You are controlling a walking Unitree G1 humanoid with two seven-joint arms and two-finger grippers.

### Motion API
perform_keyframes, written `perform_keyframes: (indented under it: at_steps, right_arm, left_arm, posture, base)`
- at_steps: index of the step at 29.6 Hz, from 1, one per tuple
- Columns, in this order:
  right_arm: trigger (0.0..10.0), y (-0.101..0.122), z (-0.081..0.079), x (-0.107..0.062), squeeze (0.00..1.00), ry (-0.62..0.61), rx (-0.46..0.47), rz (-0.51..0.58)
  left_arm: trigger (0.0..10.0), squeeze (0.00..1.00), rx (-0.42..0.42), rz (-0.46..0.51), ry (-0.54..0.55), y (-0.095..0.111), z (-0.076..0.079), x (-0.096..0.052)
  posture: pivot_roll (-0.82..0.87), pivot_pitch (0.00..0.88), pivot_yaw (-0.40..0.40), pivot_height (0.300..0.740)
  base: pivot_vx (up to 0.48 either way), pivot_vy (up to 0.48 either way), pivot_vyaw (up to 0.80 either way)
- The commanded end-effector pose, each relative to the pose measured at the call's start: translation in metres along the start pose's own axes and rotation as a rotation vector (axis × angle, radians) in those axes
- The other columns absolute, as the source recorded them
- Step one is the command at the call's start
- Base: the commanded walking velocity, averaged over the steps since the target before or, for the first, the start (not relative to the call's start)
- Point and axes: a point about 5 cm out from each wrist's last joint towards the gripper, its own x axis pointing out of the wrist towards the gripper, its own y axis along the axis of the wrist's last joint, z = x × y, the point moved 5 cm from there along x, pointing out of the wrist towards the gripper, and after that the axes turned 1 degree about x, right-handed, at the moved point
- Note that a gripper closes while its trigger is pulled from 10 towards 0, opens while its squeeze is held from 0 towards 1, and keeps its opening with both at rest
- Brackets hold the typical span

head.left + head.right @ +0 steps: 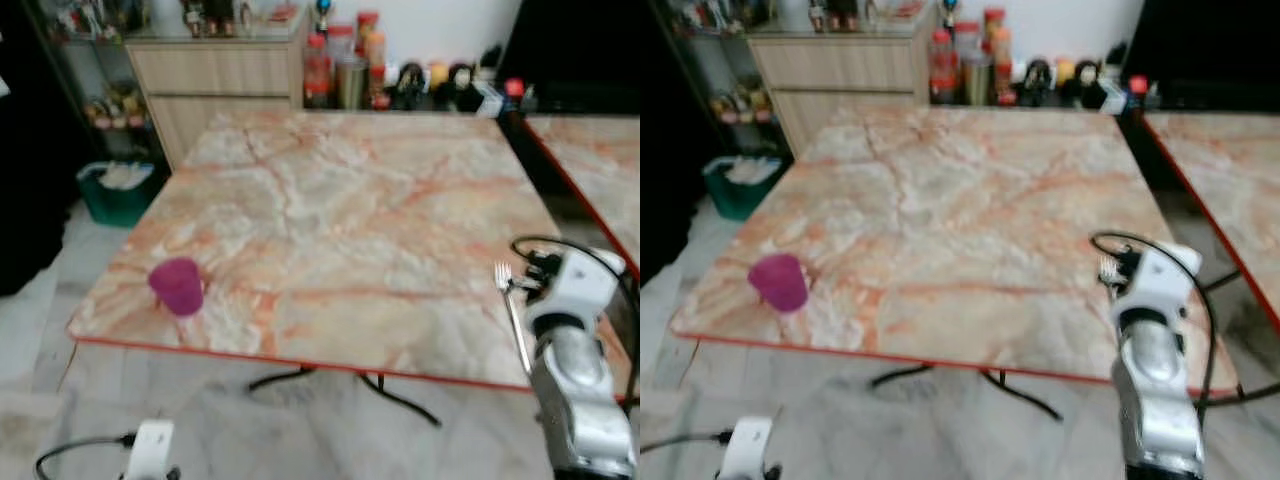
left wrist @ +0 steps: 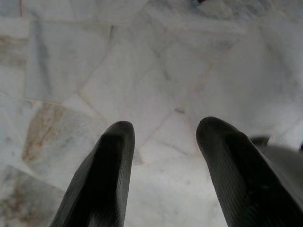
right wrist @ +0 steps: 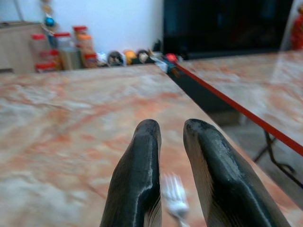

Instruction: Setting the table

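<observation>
Table: square pink-and-cream marble-patterned table (image 1: 340, 200) with a red edge, jars and bottles (image 1: 345, 65) lined along its far side.
Cup: small magenta plastic cup (image 1: 177, 286) upright near the table's front-left corner.
Left gripper (image 2: 163, 130): hanging over pale floor tiles, fingers parted, holding nothing.
Right gripper (image 3: 168, 137): above the table's front-right edge, fingers narrowly apart, holding nothing; below it on the table a silver metal fork (image 1: 510, 305), tines pointing away from the robot; view blurred.

Right arm (image 1: 580, 400): silver metal forearm, white plastic wrist housing, black cable looped over it. Left arm (image 1: 150, 450): white housing, black cable trailing off. Right gripper (image 3: 173, 142) and left gripper (image 2: 163, 137): two long black fingers each, finely ribbed, rounded tips.
</observation>
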Motion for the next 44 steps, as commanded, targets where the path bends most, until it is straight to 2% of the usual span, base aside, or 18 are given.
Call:
perform_keyframes:
  at_steps: [1,5,13,19,23,24,27,28,34,37,39,44]
  right_arm:
    - [10.0,0.003,-0.008,0.000,0.00,0.021,0.013,0.010]
    - [10.0,0.007,-0.012,0.000,0.00,0.038,0.022,0.026]
    - [10.0,0.004,-0.011,-0.003,0.00,0.028,0.011,0.008]
    - [10.0,-0.009,0.007,-0.012,0.00,-0.039,-0.027,-0.057]
    - [10.0,-0.022,0.033,-0.014,0.00,-0.116,-0.039,-0.118]
    - [10.0,-0.024,0.038,-0.013,1.00,-0.128,-0.038,-0.128]
    - [10.0,-0.026,0.044,-0.012,1.00,-0.141,-0.038,-0.144]
    - [10.0,-0.029,0.053,-0.009,1.00,-0.163,-0.036,-0.170]
    - [10.0,-0.033,0.055,-0.006,1.00,-0.152,-0.026,-0.200]
    - [10.0,-0.031,0.050,-0.003,1.00,-0.128,-0.014,-0.198]
    - [10.0,-0.028,0.038,0.003,1.00,-0.062,-0.013,-0.188]
    - [10.0,-0.024,0.027,0.007,1.00,-0.017,-0.009,-0.175]
  left_arm:
    - [10.0,0.00,0.012,-0.031,0.015,-0.010,-0.007,-0.001]
    - [10.0,0.00,0.012,-0.031,0.014,-0.010,-0.007,-0.001]
    - [10.0,0.00,0.009,-0.031,0.014,-0.010,-0.007,-0.001]
    - [10.0,0.00,0.009,-0.032,0.009,-0.010,-0.007,-0.001]
    - [10.0,0.00,0.011,-0.034,0.005,-0.010,-0.006,-0.001]
    - [10.0,0.00,0.012,-0.035,0.005,-0.010,-0.006,-0.001]
    - [10.0,0.00,0.012,-0.035,0.003,-0.010,-0.006,-0.001]
    - [10.0,0.00,0.012,-0.036,0.000,-0.011,-0.005,-0.001]
    - [10.0,0.00,0.013,-0.038,-0.004,-0.011,-0.005,-0.001]
    - [10.0,0.00,0.014,-0.039,-0.005,-0.012,-0.005,-0.002]
    - [10.0,0.00,0.013,-0.039,-0.002,-0.012,-0.005,-0.002]
    - [10.0,0.00,0.015,-0.041,-0.001,-0.012,-0.005,-0.002]
  posture:
    - [0.01,0.000,0.007,0.740]
    - [0.01,0.001,0.006,0.740]
    - [0.01,0.002,0.005,0.740]
    - [0.00,0.004,0.008,0.740]
    - [0.00,0.004,0.008,0.740]
    - [0.00,0.004,0.008,0.740]
    - [0.00,0.000,0.009,0.740]
    - [0.00,0.000,0.008,0.740]
    - [0.00,0.000,0.006,0.740]
    - [0.01,0.000,0.004,0.740]
    - [0.00,0.000,0.002,0.740]
    - [0.00,0.000,0.006,0.740]
  base:
    - [0.270,0.000,0.00]
    - [0.270,0.000,0.00]
    - [0.098,0.000,0.00]
    - [0.000,0.000,0.00]
    - [0.000,0.000,0.00]
    - [0.000,0.000,0.00]
    - [0.000,0.000,0.00]
    - [0.000,0.000,0.00]
    - [0.000,0.000,0.00]
    - [0.000,0.000,0.00]
    - [0.000,0.000,0.00]
    - [0.000,0.000,0.00]
